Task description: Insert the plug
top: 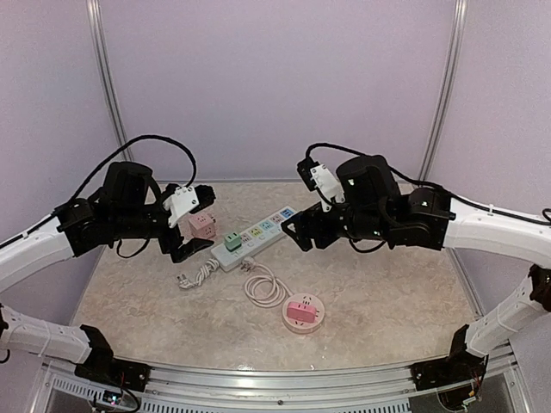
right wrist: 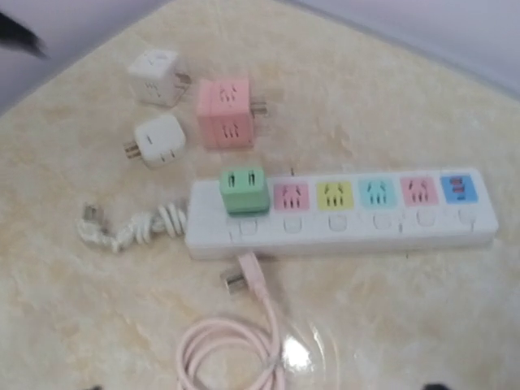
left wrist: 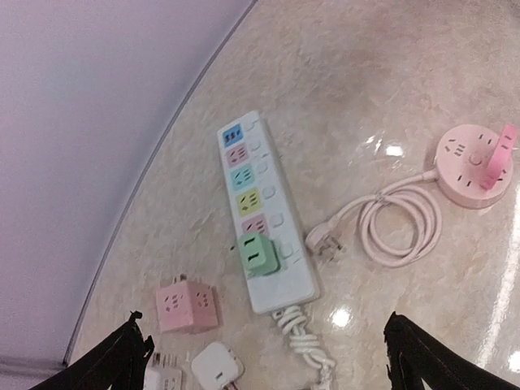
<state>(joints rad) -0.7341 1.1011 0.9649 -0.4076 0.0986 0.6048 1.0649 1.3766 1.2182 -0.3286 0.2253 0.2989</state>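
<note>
A green cube plug (right wrist: 244,190) sits seated in the end socket of the white power strip (right wrist: 349,231), nearest the strip's bundled cord (right wrist: 138,227). In the top view the green cube plug (top: 232,242) and the strip (top: 258,234) lie between the two arms. My left gripper (left wrist: 268,361) hangs open above the strip's cord end, its black fingertips (left wrist: 122,361) far apart and holding nothing. My right gripper (right wrist: 264,387) is open too, with only its tips at the bottom edge. A loose pink cord plug (right wrist: 242,280) lies beside the strip.
A pink cube adapter (right wrist: 226,112) and two white adapters (right wrist: 159,140) lie behind the strip's cord end. The pink coiled cord (top: 265,284) runs to a round pink socket (top: 305,313) near the front. Walls enclose the table at the back and sides.
</note>
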